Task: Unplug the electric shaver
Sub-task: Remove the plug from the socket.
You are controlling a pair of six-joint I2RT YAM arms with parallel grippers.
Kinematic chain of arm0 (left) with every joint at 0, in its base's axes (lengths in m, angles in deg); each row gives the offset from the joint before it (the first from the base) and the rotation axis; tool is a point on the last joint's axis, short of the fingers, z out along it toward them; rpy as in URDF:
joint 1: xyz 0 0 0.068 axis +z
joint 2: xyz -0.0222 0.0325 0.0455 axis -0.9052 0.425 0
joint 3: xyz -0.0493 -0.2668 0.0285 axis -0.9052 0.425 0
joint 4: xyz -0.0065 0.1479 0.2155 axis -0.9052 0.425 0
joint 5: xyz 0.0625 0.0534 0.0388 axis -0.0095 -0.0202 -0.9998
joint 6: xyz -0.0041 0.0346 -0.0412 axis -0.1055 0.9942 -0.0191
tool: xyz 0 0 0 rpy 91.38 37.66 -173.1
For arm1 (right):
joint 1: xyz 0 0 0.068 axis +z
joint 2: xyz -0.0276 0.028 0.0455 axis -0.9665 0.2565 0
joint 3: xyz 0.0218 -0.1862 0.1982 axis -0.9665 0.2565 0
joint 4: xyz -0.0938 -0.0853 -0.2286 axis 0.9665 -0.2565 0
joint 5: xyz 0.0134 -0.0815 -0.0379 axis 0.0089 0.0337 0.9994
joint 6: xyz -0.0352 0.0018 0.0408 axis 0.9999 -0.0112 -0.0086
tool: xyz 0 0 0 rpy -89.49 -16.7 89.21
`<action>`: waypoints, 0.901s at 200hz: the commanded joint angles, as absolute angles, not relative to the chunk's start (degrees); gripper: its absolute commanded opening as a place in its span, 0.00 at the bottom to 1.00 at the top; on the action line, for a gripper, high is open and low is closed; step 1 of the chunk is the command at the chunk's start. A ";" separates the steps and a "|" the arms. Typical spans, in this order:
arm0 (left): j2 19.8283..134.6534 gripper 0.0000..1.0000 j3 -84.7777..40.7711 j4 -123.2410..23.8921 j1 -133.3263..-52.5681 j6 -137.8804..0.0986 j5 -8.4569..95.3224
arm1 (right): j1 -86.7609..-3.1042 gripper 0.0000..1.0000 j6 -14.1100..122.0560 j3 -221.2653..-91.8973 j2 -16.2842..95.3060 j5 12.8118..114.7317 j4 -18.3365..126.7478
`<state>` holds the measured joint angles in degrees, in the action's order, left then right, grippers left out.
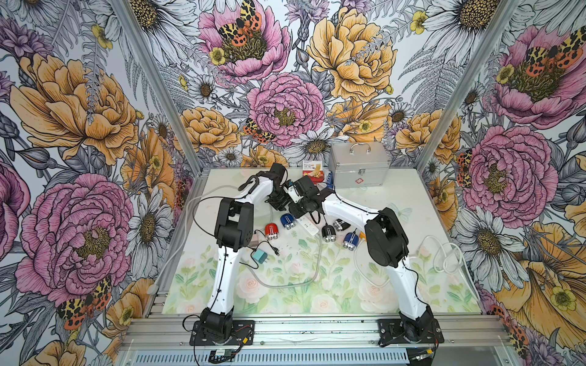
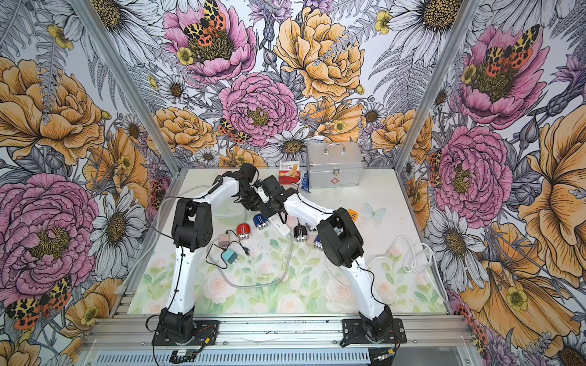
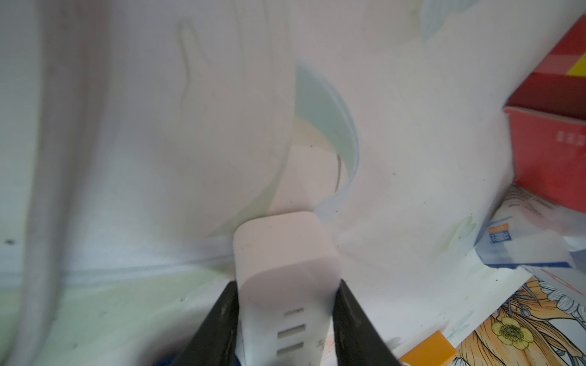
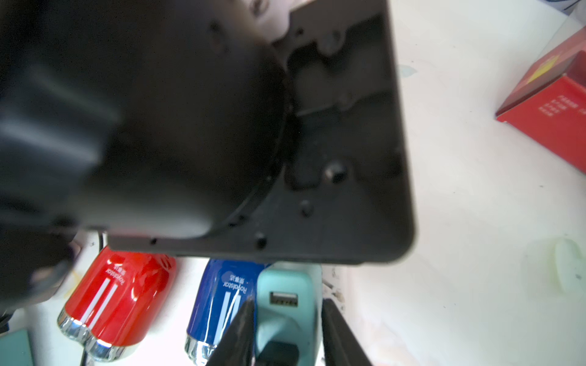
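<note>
**Strip clamped, adapter pinched**

The left fingers (image 3: 218, 323) press both sides of the white power strip (image 3: 285, 250) near its end (three slots show between them). On the tabletop (image 1: 412, 196), a red shaver (image 1: 271, 231) and a blue shaver (image 1: 287, 221) lie left of the strip. The right fingers (image 4: 336, 332) are closed on a teal adapter (image 4: 295, 279). The black shaver (image 1: 328, 233) lies just right of the strip's near end, a thin black cord rising from it.
</note>
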<state>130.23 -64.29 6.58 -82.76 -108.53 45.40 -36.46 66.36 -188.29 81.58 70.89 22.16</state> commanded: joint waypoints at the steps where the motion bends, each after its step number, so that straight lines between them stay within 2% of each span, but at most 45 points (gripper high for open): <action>1: 131.80 0.33 -62.71 7.95 -82.61 -109.24 46.74 | -36.02 0.38 67.08 -188.91 82.66 73.38 21.46; 54: 132.06 0.33 -62.70 7.95 -82.58 -109.24 47.33 | -35.07 0.38 68.86 -189.38 82.74 77.25 20.09; 140: 132.53 0.33 -63.37 7.95 -82.82 -109.50 47.79 | -34.31 0.18 69.18 -191.34 83.56 75.58 19.14; 180: 132.84 0.30 -62.97 7.95 -82.91 -109.68 47.92 | -34.09 0.14 68.62 -191.98 80.99 78.81 19.53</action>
